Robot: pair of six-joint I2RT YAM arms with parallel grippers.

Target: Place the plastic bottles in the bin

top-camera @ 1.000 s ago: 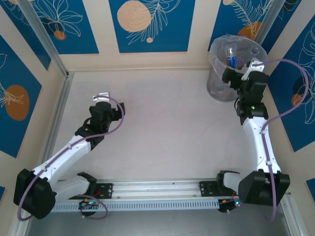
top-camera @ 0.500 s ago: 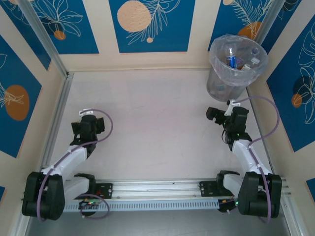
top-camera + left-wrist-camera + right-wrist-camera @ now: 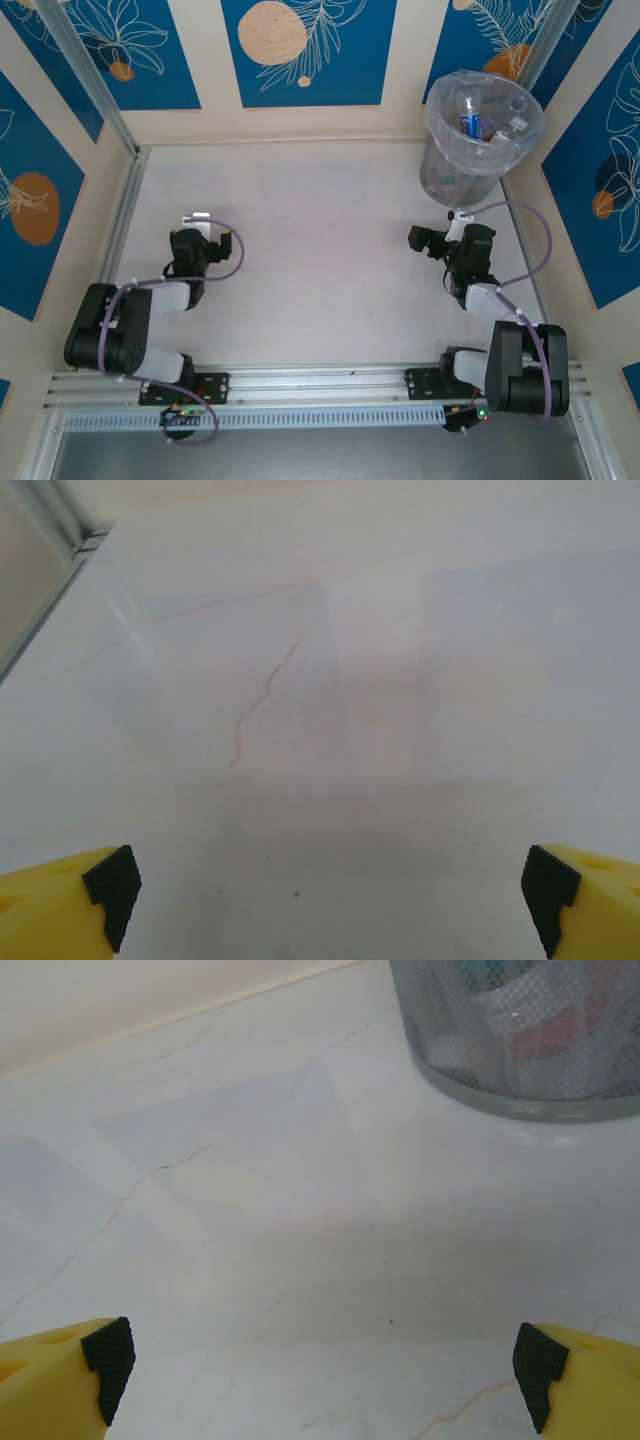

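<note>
The left gripper [image 3: 330,884] hangs with jaws spread wide and empty over the bare marble table [image 3: 320,200]. The right gripper [image 3: 325,1360] is likewise wide and empty. Ahead of it to the right stands the bin [image 3: 520,1080], with bare tabletop between, holding the plastic bottles [image 3: 470,122].

— What surface is shown?
— A pale, marble-like table [image 3: 330,230] is seen, crossed by a thin brownish vein [image 3: 262,692].
— How is it enclosed?
— Cream walls [image 3: 210,70] are hung with blue panels [image 3: 305,50] printed with orange discs and white leaves. A metal rail [image 3: 320,380] is fixed along the near edge.
</note>
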